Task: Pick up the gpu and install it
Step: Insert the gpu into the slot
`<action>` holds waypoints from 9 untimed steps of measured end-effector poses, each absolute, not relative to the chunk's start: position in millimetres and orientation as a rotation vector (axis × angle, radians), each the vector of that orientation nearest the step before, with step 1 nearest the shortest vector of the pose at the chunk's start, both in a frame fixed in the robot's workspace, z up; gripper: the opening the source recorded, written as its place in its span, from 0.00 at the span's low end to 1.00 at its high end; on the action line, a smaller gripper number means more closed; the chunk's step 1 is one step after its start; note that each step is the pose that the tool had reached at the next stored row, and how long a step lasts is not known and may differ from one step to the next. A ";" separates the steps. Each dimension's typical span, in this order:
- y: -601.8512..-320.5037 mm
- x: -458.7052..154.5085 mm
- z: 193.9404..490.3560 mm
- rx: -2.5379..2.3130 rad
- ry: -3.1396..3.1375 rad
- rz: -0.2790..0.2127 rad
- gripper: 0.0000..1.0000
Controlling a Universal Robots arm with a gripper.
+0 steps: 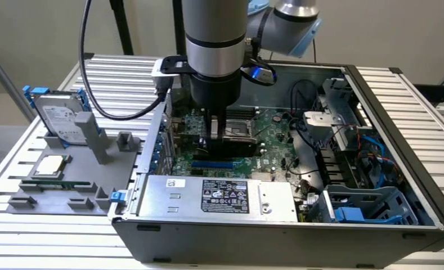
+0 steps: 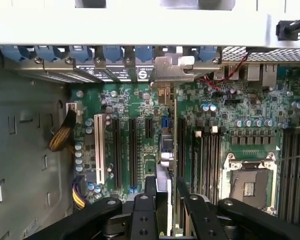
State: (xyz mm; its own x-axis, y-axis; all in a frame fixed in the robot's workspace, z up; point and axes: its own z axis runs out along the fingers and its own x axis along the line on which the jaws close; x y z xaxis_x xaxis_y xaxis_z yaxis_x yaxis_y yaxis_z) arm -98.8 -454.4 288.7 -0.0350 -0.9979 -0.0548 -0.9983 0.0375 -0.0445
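Note:
The gpu stands on edge inside the open computer case, and the wrist view sees it as a thin line running across the green motherboard. Its silver end bracket sits at the rear slot openings beside the blue clips. My gripper is shut on the card's upper edge, one black finger on each side. In the exterior view the gripper reaches straight down into the case, with the gpu's black face below it. I cannot tell whether the card is pressed fully into its slot.
Black expansion slots lie beside the card, and the CPU socket is on its other side. Outside the case, a grey holder tray carries a silver hard drive with blue rails. The power supply and a blue drive cage fill the case's near side.

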 end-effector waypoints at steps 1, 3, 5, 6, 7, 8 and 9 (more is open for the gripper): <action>-454.4 -98.9 286.9 -2.132 2.211 0.010 0.00; -454.4 -99.0 283.2 -2.131 2.210 0.011 0.00; -454.4 -99.4 279.6 -2.130 2.210 0.011 0.00; -454.4 -99.7 278.0 -2.130 2.210 0.012 0.00; -454.4 -100.1 276.8 -2.129 2.210 0.013 0.00; -454.4 -100.4 275.7 -2.129 2.209 0.014 0.00; -454.5 -100.7 275.0 -2.128 2.208 0.016 0.00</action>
